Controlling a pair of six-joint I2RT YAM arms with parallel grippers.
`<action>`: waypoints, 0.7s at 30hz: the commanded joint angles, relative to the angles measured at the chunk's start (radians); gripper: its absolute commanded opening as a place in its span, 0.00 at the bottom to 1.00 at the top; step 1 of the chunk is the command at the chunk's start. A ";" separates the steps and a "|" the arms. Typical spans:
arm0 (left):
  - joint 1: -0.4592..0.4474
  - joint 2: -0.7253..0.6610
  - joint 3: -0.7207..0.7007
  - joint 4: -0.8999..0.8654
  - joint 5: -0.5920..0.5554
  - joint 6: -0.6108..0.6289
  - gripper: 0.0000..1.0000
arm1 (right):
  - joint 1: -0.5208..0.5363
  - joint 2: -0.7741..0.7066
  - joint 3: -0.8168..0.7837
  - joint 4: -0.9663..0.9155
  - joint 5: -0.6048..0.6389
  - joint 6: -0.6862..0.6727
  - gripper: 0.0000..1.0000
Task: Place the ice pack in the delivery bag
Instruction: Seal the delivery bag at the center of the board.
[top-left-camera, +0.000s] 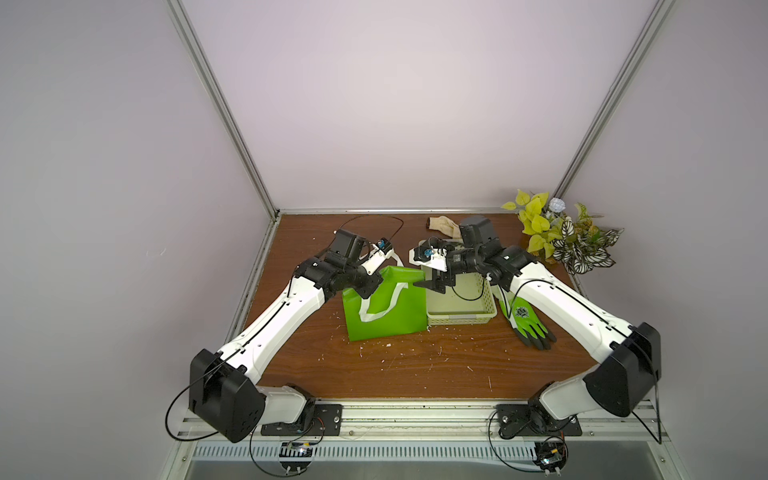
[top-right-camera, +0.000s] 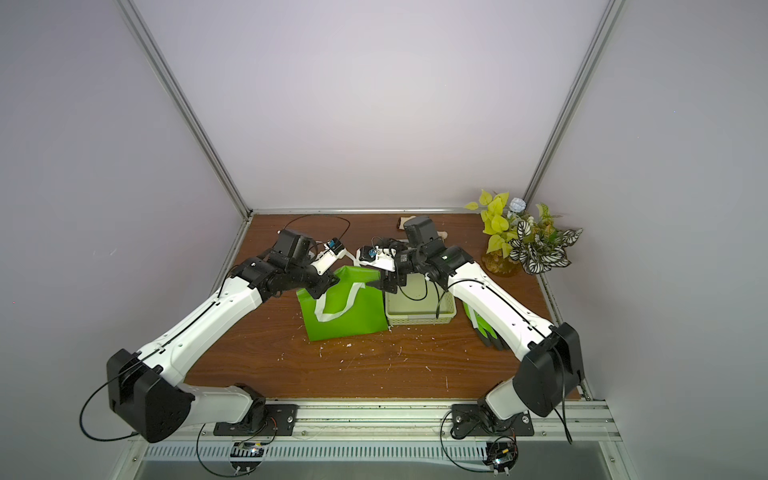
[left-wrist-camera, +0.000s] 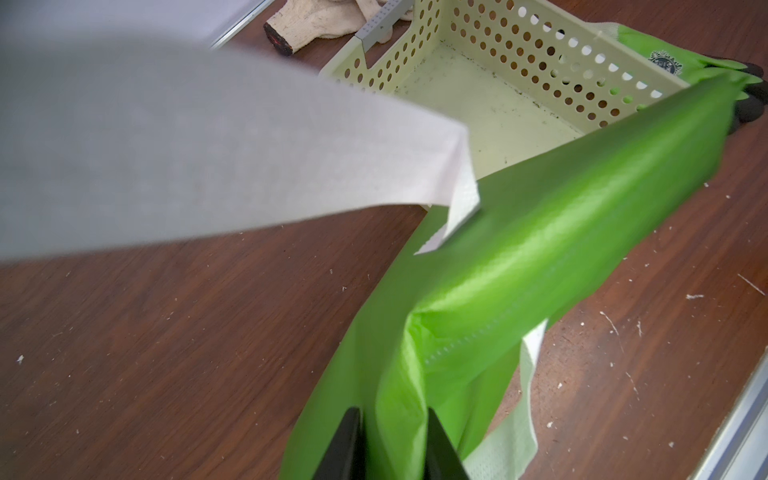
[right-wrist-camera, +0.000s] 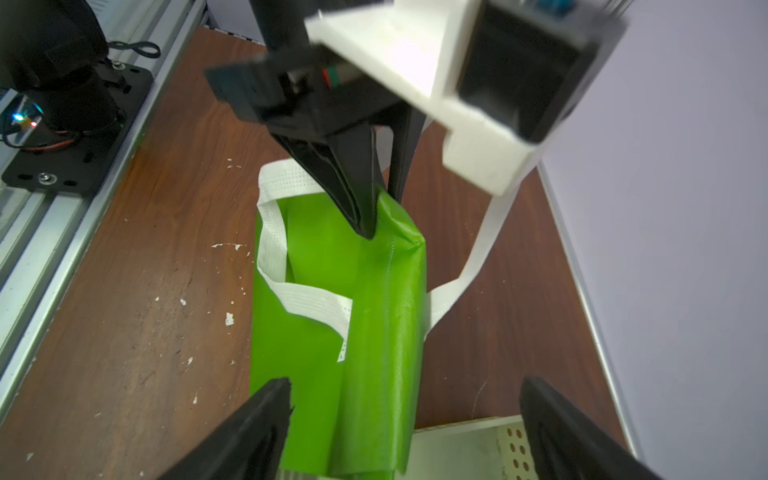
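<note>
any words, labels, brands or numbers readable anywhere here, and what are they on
No text can be read.
green glove: a round printed emblem, too small and blurred to read.
delivery bag: no print visible.
basket: no print visible.

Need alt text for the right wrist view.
The left tool pinches the top edge of the green delivery bag on the wooden table. The right tool is open, fingers flanking the bag's near end.

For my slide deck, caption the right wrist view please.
Left gripper pinches the green delivery bag at its rim while the right gripper stands open.
</note>
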 joint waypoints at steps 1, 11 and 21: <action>0.006 -0.018 -0.012 -0.033 0.012 0.009 0.26 | 0.003 0.016 0.043 -0.004 -0.050 0.021 0.88; 0.007 -0.056 -0.043 -0.031 -0.023 0.035 0.22 | -0.006 0.060 0.043 -0.042 -0.032 0.007 0.27; 0.016 -0.219 -0.166 -0.027 -0.054 0.160 0.34 | -0.038 0.065 0.038 -0.041 0.015 -0.012 0.00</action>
